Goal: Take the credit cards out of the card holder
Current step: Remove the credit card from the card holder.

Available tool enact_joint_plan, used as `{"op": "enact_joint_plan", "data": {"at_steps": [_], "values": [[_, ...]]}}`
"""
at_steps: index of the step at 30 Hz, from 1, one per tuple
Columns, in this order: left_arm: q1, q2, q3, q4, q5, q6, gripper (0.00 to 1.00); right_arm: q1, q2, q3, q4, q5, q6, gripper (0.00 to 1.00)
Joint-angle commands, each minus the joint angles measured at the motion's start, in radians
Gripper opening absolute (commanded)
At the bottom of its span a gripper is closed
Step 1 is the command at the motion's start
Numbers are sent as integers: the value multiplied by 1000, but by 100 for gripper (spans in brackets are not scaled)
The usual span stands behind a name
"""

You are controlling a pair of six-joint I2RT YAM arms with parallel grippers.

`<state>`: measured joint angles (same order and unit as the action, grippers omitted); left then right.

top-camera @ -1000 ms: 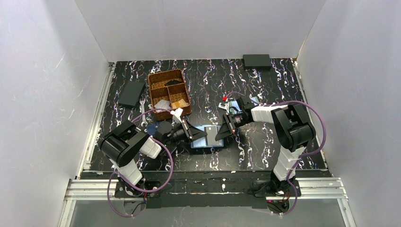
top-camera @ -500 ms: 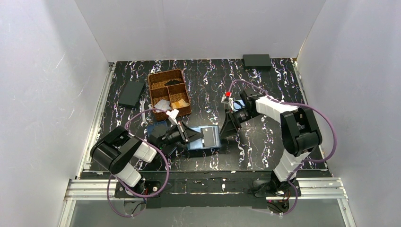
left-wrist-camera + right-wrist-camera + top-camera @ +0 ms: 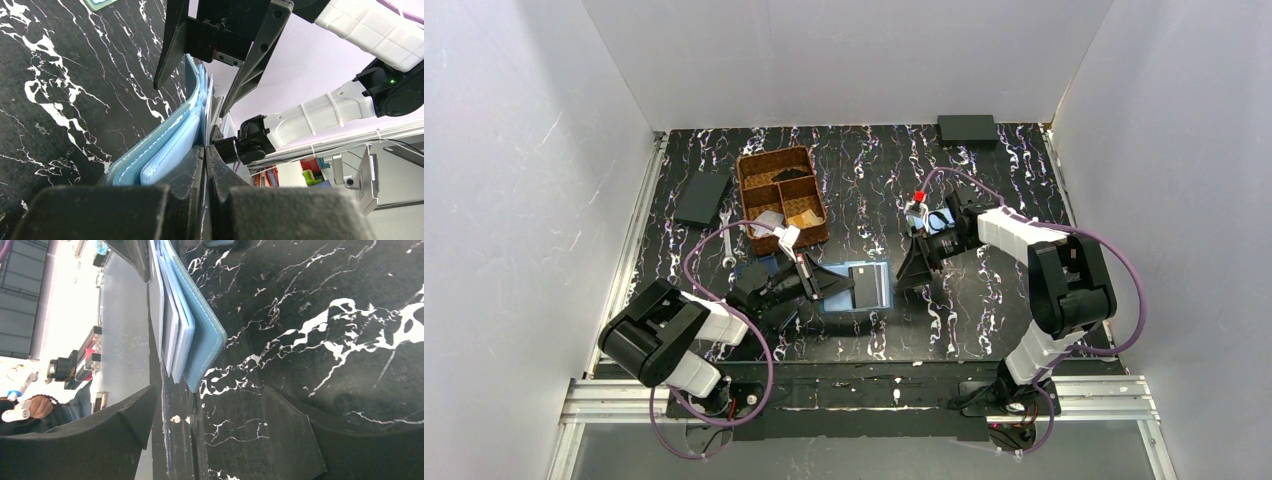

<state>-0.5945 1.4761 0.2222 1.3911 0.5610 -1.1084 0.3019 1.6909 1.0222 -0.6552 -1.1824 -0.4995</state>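
I work on the dark marbled tabletop (image 3: 984, 330), and the card holder (image 3: 864, 288) is held open in the air above it, in the lower middle of the overhead view, with one arm on each side of it. Its long axis runs across the frame from left to right, so it points from one tool to the other. My left tool (image 3: 822, 284) is clenched on a leaf near the holder's middle. In the left wrist view its fingers (image 3: 170, 200) meet on a thin leaf, and I cannot tell whether that leaf is a pocket or a card. My right tool (image 3: 914, 272) is released, its jaws spread wide, just beside the holder's right edge and not touching it. In the right wrist view the holder is edge-on ahead of the jaws, in the upper left of the frame. The pale thin leaves stacked in it are, I take it, the credit cards (image 3: 167, 315). I judge the right arm nearer their free edges, so the coming reach goes leftward along that axis.
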Motion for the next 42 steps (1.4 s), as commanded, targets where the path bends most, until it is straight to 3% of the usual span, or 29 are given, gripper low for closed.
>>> {"op": "enact_joint_plan", "data": {"at_steps": [1,9,21,42], "values": [[-15,-23,38,43,29,15,0,36,-1,0,33,-81,16,86],[-46,7,70,43,22,15,0,67,6,3,19,-139,8,78],[-47,10,42,45,0,20,0,70,24,24,2,-152,14,3],[50,-77,-43,35,38,23,0,52,36,18,12,-175,13,1]]}}
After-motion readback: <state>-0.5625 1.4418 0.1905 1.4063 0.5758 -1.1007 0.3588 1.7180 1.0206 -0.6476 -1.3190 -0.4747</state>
